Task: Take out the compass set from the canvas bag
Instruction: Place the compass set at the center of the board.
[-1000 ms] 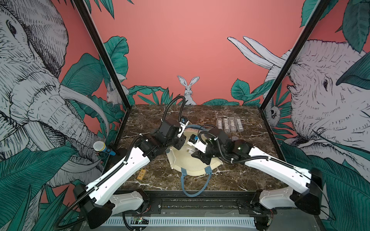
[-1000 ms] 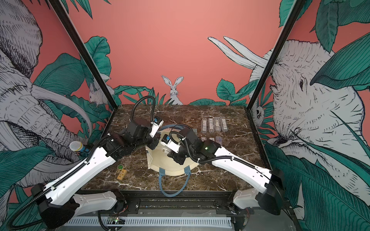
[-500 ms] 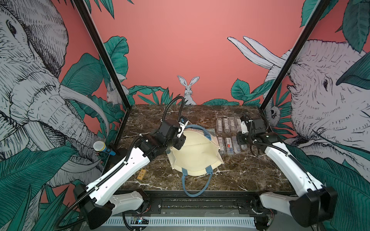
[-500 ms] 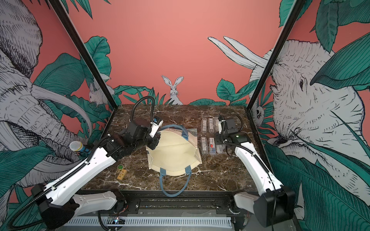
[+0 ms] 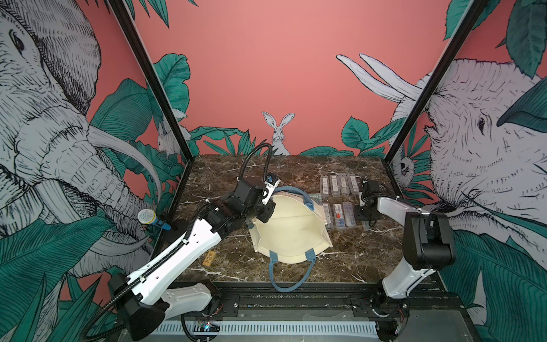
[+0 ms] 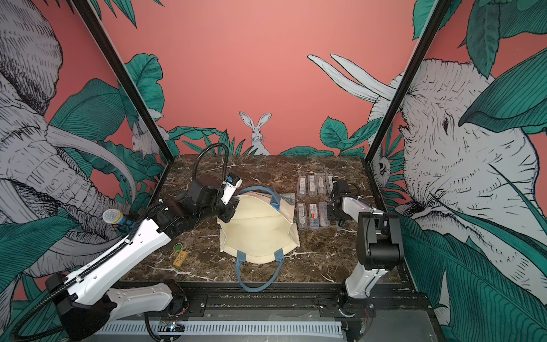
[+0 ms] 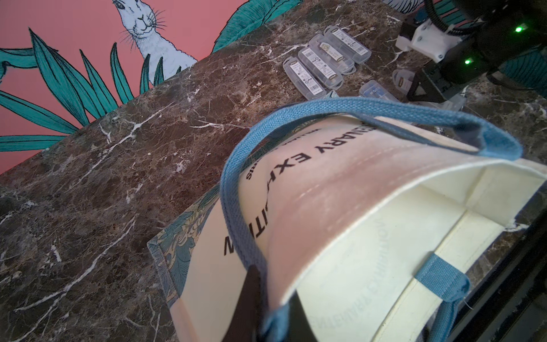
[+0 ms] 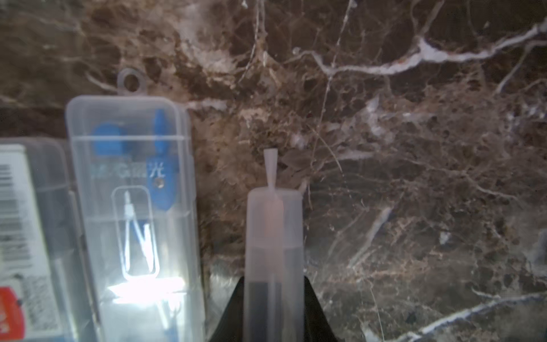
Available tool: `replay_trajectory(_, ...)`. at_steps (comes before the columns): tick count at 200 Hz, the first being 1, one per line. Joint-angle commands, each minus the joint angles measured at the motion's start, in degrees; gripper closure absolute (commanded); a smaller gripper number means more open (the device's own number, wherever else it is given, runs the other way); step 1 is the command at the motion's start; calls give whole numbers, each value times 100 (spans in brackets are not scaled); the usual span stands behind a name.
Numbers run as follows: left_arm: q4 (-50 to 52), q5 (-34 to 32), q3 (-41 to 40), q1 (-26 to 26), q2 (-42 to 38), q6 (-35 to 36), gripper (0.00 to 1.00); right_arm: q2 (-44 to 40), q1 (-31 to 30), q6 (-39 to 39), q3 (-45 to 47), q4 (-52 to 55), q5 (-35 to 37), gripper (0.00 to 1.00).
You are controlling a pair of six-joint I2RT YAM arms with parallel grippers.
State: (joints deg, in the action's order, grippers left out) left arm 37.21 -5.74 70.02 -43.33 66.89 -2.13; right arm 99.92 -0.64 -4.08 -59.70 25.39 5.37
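One compass set [image 8: 273,251] is out of the canvas bag [image 5: 291,228], clamped edge-on in right end effector [image 5: 366,223], just beside the laid-out cases [image 5: 338,214] on counter [image 5: 225,245]. Bag lies mid-counter, mouth held open by left end effector [image 7: 272,302], clenched on the rim. Lining looks bare. Left to do, likely: set down, release.
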Motion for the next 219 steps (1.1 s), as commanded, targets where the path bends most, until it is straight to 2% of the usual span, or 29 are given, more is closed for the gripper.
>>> replay_trajectory(1,-332,100,-10,22,-124,-134,100,127,42,130,-272,-258,26,91)
replay_trajectory(44,-313,112,10,21,-90,-154,100,337,117,195,-387,-458,92,86)
replay_trajectory(92,-316,134,56,22,-19,-165,100,418,152,197,-450,-464,49,69)
replay_trajectory(131,-322,155,56,25,25,-185,100,323,152,118,-396,-526,-121,62)
replay_trajectory(219,-335,128,47,26,43,-199,100,-234,144,-13,-455,-306,-134,59)
